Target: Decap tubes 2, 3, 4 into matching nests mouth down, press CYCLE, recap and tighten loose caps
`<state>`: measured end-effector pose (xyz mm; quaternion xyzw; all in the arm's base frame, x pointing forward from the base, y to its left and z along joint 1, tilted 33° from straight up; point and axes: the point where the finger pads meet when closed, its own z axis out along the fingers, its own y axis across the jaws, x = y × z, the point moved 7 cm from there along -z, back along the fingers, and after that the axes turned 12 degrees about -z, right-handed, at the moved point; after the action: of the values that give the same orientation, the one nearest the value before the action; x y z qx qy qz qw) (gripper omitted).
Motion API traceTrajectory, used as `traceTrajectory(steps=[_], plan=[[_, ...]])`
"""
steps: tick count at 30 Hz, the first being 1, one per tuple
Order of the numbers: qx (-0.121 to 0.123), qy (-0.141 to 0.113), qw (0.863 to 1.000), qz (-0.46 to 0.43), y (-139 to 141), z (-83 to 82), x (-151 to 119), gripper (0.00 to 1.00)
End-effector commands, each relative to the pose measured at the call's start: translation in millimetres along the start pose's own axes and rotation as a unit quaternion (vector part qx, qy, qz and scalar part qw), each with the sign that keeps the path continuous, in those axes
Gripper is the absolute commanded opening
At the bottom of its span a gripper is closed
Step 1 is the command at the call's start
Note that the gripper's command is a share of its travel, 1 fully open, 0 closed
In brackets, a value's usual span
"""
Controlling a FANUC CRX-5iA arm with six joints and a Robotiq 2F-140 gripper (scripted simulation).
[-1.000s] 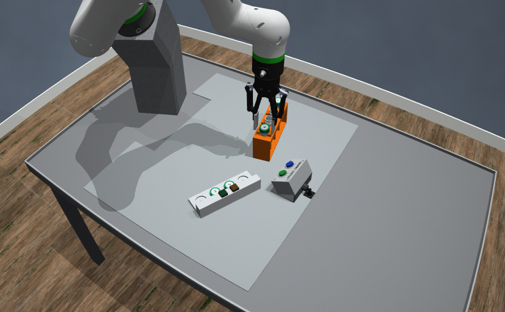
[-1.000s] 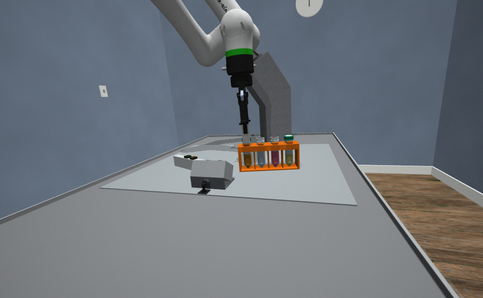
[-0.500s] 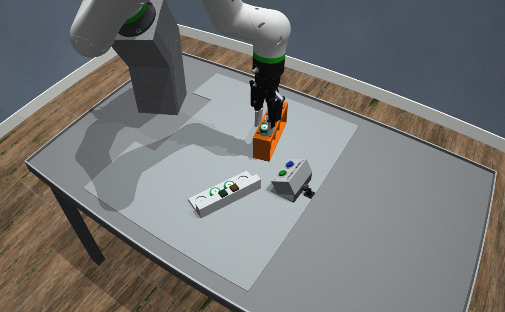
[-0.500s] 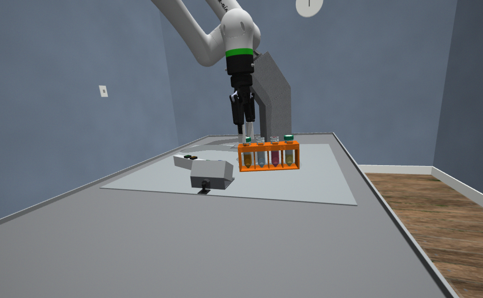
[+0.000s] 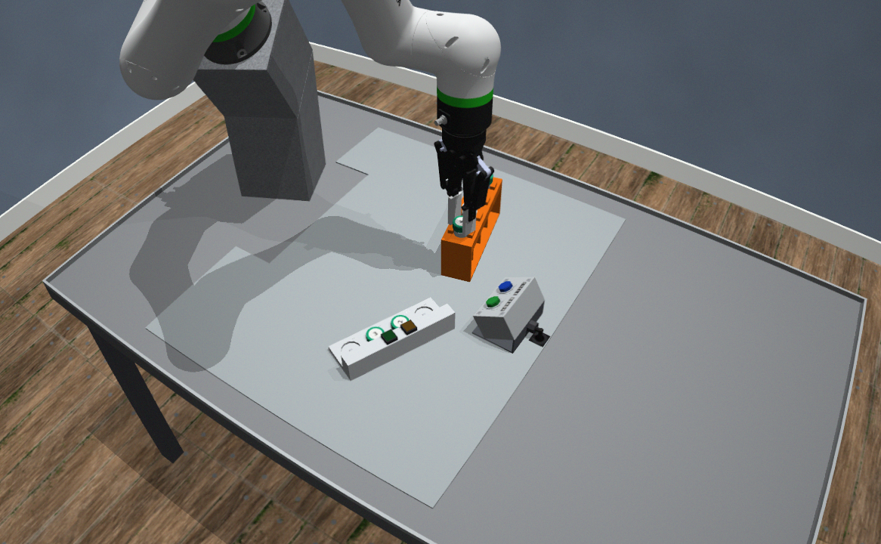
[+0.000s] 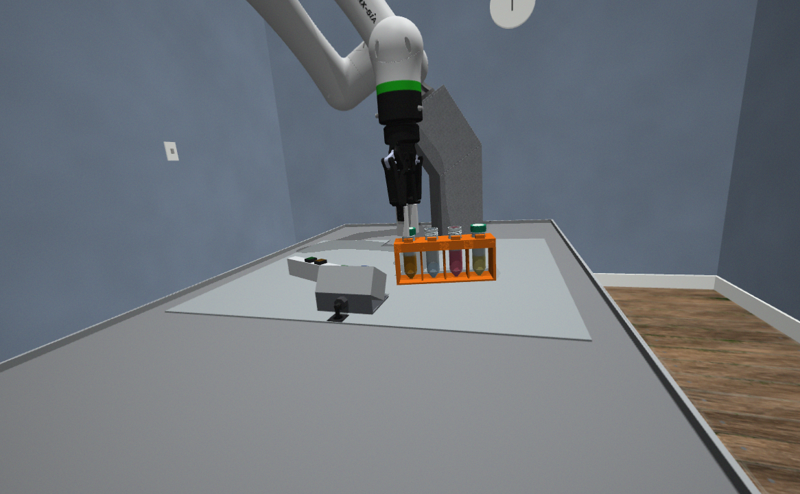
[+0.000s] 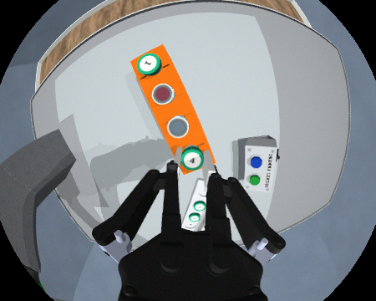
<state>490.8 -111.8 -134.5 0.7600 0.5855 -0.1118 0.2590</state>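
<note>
So the gripper [image 7: 191,173] is clamped shut on the cap of tube 4 [image 7: 191,159], which sits at the end of the orange decapping station [image 5: 459,260]. Two caps already lie in the cap tray [image 5: 363,362] — nests 2 and 3, I think, the numbers are too small to read. Tube 1's cap [image 7: 149,63] is untouched. Left: unscrewing this one, CYCLE [image 5: 505,285], waiting, recapping — then READY [image 5: 492,301].

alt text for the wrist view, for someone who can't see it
The tool is shut on the green cap at the near end of an orange tube rack. Of the rack's other three tubes, the middle two are open and the far one is capped. A grey box with a blue key and a green key sits to the right.
</note>
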Motion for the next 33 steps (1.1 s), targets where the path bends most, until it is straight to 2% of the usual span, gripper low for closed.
traceTrajectory(steps=[1,5,9,11,12,16,21,22,25,33], plan=[[0.000,0.000,1.000,0.000,0.1,0.1,0.0,0.00],[0.000,0.000,0.995,-0.100,0.1,-0.1,0.0,0.00],[0.000,0.000,0.980,-0.199,0.1,-0.2,0.0,0.00],[0.000,0.000,0.980,-0.199,0.1,-0.2,0.0,0.00],[0.000,0.000,0.975,-0.223,0.1,-0.2,0.0,0.00],[0.000,0.000,0.948,-0.319,0.1,-0.3,0.0,0.00],[-0.001,0.000,0.904,-0.427,-0.1,-0.4,-0.1,0.00],[0.000,0.000,0.901,-0.435,0.1,-0.4,0.0,0.00],[0.000,0.000,0.866,-0.500,0.1,-0.5,0.0,0.00],[0.000,0.000,0.866,-0.500,0.1,-0.5,0.0,0.00]])
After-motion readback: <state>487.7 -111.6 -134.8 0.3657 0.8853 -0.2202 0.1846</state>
